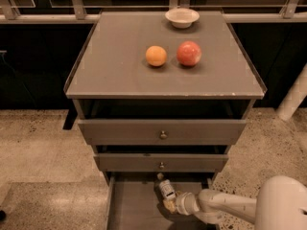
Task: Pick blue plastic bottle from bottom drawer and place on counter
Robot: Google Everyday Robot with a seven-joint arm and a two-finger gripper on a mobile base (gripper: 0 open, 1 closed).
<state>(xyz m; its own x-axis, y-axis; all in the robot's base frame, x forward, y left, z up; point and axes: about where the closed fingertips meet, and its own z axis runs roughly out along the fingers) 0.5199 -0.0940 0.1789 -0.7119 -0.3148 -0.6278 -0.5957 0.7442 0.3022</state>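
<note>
The blue plastic bottle is over the floor of the open bottom drawer, white cap pointing to the back left. My gripper reaches in from the lower right and is shut on the bottle's lower end, which it hides. The counter is the grey top of the cabinet above.
On the counter sit an orange, a red apple and a white bowl at the back. The two upper drawers stand partly open and overhang the back of the bottom drawer. Speckled floor lies on both sides.
</note>
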